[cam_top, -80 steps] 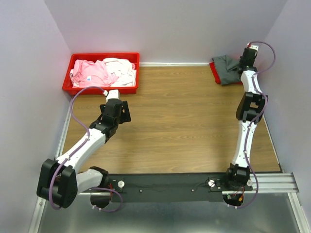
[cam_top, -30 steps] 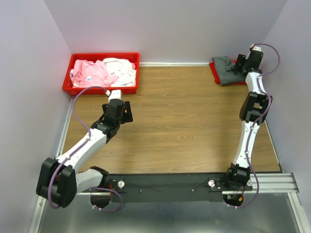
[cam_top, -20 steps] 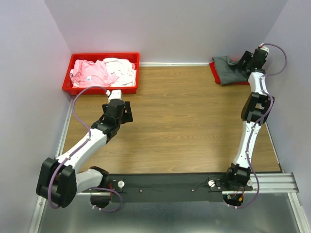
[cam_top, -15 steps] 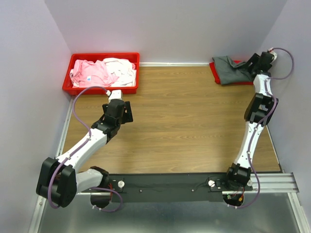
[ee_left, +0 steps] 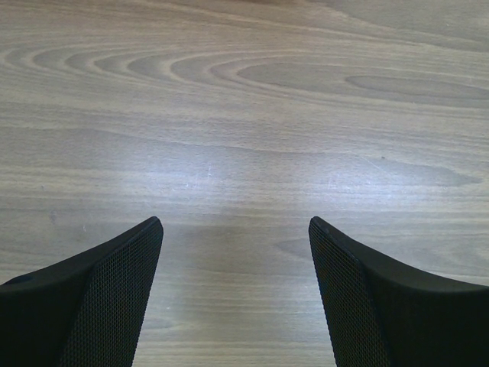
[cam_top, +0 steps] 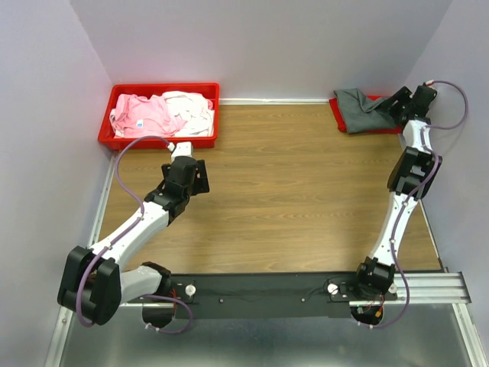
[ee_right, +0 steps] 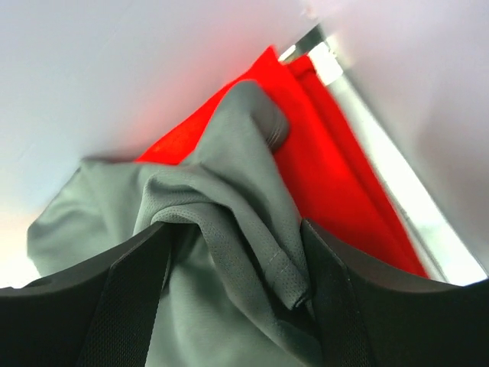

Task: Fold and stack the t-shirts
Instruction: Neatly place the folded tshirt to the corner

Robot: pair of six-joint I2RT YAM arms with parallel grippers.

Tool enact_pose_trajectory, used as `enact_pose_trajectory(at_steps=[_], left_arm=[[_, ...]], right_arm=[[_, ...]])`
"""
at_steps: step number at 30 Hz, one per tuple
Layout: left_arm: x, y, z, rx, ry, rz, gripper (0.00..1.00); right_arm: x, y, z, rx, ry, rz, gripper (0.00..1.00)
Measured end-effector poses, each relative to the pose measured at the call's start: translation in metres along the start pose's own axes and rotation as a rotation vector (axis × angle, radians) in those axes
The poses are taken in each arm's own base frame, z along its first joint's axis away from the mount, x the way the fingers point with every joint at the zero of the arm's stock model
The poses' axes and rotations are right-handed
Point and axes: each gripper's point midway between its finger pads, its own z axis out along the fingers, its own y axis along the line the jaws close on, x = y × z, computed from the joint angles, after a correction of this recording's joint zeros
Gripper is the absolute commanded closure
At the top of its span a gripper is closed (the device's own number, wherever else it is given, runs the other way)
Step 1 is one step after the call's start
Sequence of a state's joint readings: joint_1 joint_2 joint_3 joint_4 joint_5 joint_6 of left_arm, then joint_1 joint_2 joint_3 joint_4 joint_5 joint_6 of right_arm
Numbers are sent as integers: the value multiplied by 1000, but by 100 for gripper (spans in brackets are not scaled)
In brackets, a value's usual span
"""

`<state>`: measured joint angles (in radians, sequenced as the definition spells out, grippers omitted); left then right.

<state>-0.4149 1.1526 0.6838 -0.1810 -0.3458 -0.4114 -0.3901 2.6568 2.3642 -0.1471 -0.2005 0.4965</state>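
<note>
My right pincer [ee_right: 233, 229]: fingers apart, a bunched ridge of the dark grey t-shirt [ee_right: 229, 145] fills the gap and touches both inner faces. Can't tell if it is clamped or just straddled. Wrist view only: the grey cloth lies rumpled on a bright red t-shirt [ee_right: 344, 183], which sticks out beyond and to the right of the fingertips, along the foot of the wall. Top view: fingers too small to read. It shows that this pincer sits at the grey shirt's right edge, in the far right corner of the table [cam_top: 290, 191], with red peeking out at the shirt's left and near edges.

My left pincer [ee_left: 235, 229]: open wide, hanging over bare wood. Wrist view shows only wood grain under and ahead of the fingers. Top view adds the rest: just beyond this pincer, apart from it, a red bin [cam_top: 159, 142] holds a pale pink t-shirt [cam_top: 141, 115] on the left and a white t-shirt [cam_top: 195, 107] on the right, both crumpled and touching. Grey and red shirts lie well apart from this pincer, across the table to its right.
</note>
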Motion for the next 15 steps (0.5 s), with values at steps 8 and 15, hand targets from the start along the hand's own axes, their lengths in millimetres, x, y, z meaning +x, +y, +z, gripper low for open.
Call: enact_pose_trajectory(at_steps=[8, 15], left_arm=[[1, -3, -1, 8, -1, 6, 15], [-2, -6, -5, 17, -14, 7, 15]], right_arm=[[-8, 36, -37, -58, 24, -121, 24], [-47, 102, -68, -95, -107, -314, 44]])
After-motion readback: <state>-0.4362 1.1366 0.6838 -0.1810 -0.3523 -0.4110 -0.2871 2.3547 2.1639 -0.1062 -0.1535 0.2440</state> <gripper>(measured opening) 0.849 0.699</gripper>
